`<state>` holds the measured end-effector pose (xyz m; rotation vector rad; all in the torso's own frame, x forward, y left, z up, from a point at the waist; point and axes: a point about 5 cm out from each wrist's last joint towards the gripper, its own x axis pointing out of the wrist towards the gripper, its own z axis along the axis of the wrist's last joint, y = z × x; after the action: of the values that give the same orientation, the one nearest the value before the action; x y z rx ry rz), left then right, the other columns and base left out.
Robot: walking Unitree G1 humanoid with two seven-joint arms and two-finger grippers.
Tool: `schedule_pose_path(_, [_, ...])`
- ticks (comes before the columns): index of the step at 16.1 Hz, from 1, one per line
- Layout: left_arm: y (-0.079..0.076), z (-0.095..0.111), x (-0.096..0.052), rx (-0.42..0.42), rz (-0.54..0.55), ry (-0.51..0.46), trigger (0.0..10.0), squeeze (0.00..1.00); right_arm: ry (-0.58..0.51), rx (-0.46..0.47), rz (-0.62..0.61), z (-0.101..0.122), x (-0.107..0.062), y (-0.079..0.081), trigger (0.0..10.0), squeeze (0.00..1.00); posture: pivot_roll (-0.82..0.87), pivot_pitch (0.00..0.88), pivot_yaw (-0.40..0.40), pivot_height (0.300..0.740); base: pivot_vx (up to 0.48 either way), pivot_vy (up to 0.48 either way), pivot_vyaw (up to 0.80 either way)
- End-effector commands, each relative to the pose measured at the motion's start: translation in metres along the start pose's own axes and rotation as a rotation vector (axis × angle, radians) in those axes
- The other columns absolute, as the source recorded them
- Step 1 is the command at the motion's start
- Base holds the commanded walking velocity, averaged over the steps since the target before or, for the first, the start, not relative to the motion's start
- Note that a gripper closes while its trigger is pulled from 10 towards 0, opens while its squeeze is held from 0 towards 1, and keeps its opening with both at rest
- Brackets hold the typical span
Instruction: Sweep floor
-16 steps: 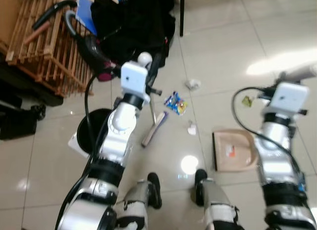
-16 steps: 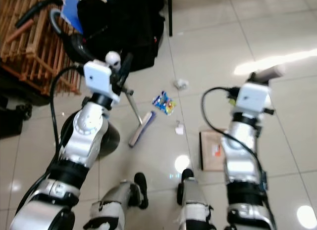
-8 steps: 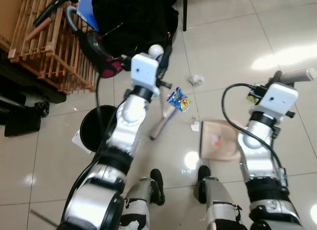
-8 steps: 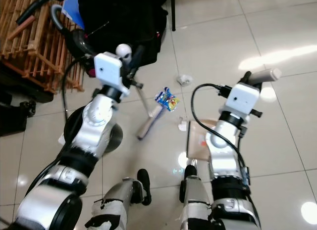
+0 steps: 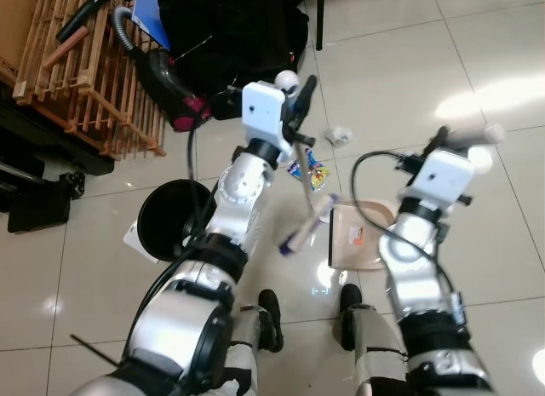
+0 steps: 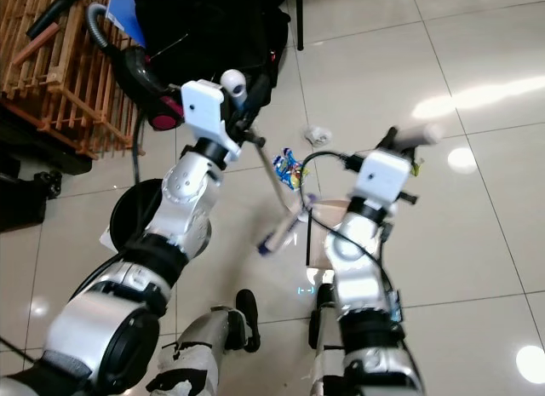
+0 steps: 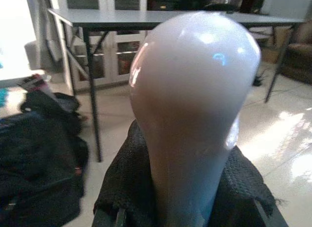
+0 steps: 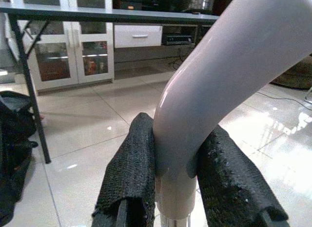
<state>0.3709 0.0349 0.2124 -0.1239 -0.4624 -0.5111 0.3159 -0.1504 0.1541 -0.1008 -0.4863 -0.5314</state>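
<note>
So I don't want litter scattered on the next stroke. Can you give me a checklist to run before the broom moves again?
1. Left gripper shut on the broom handle: ok.
2. Right gripper shut on the dustpan handle: ok.
3. Dustpan lying on the floor beside the broom head: ok.
4. Broom head touching the floor: cannot tell, blurred.
5. Wrapper swept in: not ok, it lies on the floor beyond the pan.
6. Crumpled paper swept in: not ok, farther off, near the black bag.
</note>
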Motion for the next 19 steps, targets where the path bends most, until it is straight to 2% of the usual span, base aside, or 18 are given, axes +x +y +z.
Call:
schedule_pose_path(1, [-0.012,-0.007,-0.001,-0.088,-0.035,0.011,10.0,0.0,0.016,0.022,0.026,0.0,-0.013,0.007,10.0,0.0,0.06,0.451,0.182,0.74,0.0,0.0,0.0])
schedule_pose_path(2, [-0.014,-0.007,0.0,-0.098,-0.043,0.008,10.0,0.0,0.016,0.022,0.028,0.001,-0.013,0.008,10.0,0.0,0.06,0.451,0.182,0.74,0.0,0.0,0.0])
schedule_pose_path(3, [-0.025,0.0,0.007,-0.15,-0.094,-0.028,10.0,0.0,0.022,0.022,0.031,0.0,-0.015,0.008,10.0,0.0,0.05,0.44,0.174,0.74,0.0,0.0,0.0])
schedule_pose_path(4, [-0.03,0.003,0.009,-0.168,-0.114,-0.042,10.0,0.0,0.024,0.021,0.032,-0.001,-0.016,0.007,10.0,0.0,0.05,0.44,0.174,0.74,0.0,0.0,0.0])
schedule_pose_path(7, [-0.061,0.031,0.023,-0.267,-0.26,-0.173,10.0,0.0,0.032,0.012,0.034,-0.004,-0.01,0.004,10.0,0.0,0.07,0.432,0.166,0.74,0.0,0.0,0.0])
schedule_pose_path(9, [-0.068,0.047,0.025,-0.291,-0.315,-0.233,10.0,0.0,0.034,0.006,0.042,-0.005,-0.006,0.004,10.0,0.0,0.08,0.434,0.168,0.74,0.0,0.0,0.0])
schedule_pose_path(11, [-0.065,0.055,0.023,-0.284,-0.339,-0.258,10.0,0.0,0.038,0.003,0.045,-0.007,-0.005,0.004,10.0,0.0,0.08,0.429,0.166,0.74,0.0,0.0,0.0])
schedule_pose_path(12, [-0.058,0.058,0.02,-0.255,-0.353,-0.262,10.0,0.0,0.041,0.004,0.047,-0.008,-0.005,0.003,10.0,0.0,0.08,0.418,0.165,0.74,0.0,0.0,0.0])
schedule_pose_path(13, [-0.043,0.062,0.011,-0.193,-0.377,-0.249,10.0,0.0,0.037,0.014,0.048,-0.006,-0.003,0.001,10.0,0.0,0.07,0.397,0.167,0.74,0.0,0.0,0.0])
schedule_pose_path(14, [-0.035,0.066,0.005,-0.182,-0.387,-0.239,10.0,0.0,0.03,0.02,0.043,-0.005,-0.002,-0.002,10.0,0.0,0.07,0.386,0.165,0.74,0.0,0.0,0.0])
schedule_pose_path(16, [-0.028,0.072,-0.002,-0.185,-0.395,-0.231,10.0,0.0,0.022,0.023,0.031,-0.004,0.0,-0.008,10.0,0.0,0.06,0.364,0.162,0.74,0.0,0.0,0.0])
schedule_pose_path(19, [-0.015,0.093,-0.01,-0.189,-0.398,-0.23,10.0,0.0,0.039,0.005,0.023,-0.011,-0.001,-0.023,10.0,0.0,0.04,0.33,0.132,0.74,0.0,0.0,0.0])
